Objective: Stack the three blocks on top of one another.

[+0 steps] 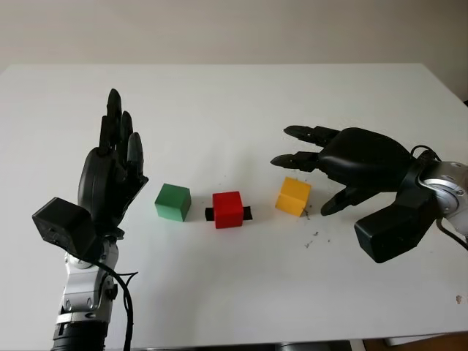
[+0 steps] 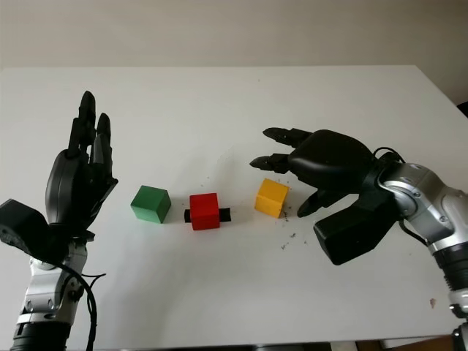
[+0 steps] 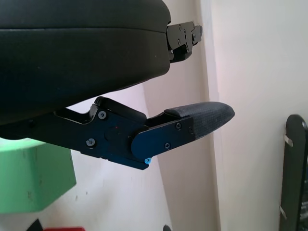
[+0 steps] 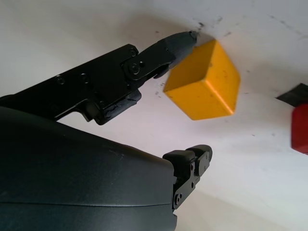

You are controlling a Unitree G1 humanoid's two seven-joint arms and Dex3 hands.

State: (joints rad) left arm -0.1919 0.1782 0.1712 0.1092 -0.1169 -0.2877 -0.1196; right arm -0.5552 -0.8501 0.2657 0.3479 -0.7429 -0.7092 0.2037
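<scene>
Three blocks stand in a row on the white table: a green block on the left, a red block in the middle over a small black strip, and a yellow block on the right. My right hand hovers open just right of and over the yellow block, its thumb tip close beside the block but nothing held. My left hand is raised upright, open, a short way left of the green block.
Small dark specks lie on the table near the yellow block. The table's front edge runs close below the arms. A dark bracket hangs against the wall beyond the table.
</scene>
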